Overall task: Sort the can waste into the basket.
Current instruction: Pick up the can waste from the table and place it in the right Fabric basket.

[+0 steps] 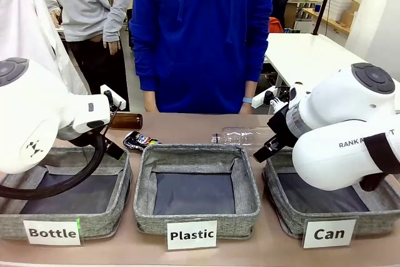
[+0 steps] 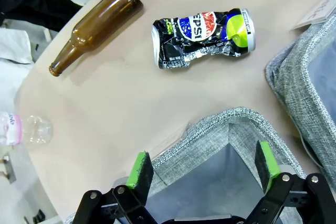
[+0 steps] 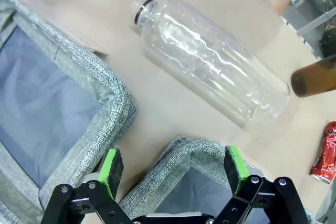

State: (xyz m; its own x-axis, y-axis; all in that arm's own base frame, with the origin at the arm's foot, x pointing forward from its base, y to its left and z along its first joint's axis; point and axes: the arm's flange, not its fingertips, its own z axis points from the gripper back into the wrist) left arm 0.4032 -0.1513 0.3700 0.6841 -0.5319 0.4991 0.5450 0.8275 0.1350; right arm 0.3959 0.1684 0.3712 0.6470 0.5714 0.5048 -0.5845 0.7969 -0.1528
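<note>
A flattened black can (image 2: pixel 202 38) with colourful print lies on the table beyond the Bottle basket, also in the front view (image 1: pixel 140 140). A crushed red can (image 3: pixel 324 153) lies at the right edge of the right wrist view. The grey fabric basket (image 1: pixel 284 212) labelled "Can" stands at the front right. My right gripper (image 3: pixel 173 167) hangs open above a corner of that basket's rim (image 3: pixel 195 150), nothing between its fingers. My left gripper (image 2: pixel 202 167) is open over a corner of the Bottle basket (image 2: pixel 231 121), short of the black can.
A brown glass bottle (image 1: pixel 125 120) lies next to the black can. A clear plastic bottle (image 3: pixel 210 61) lies behind the Plastic basket (image 1: pixel 197 214). The Bottle basket (image 1: pixel 94 223) stands front left. A person in a blue top (image 1: pixel 200 35) stands at the far edge.
</note>
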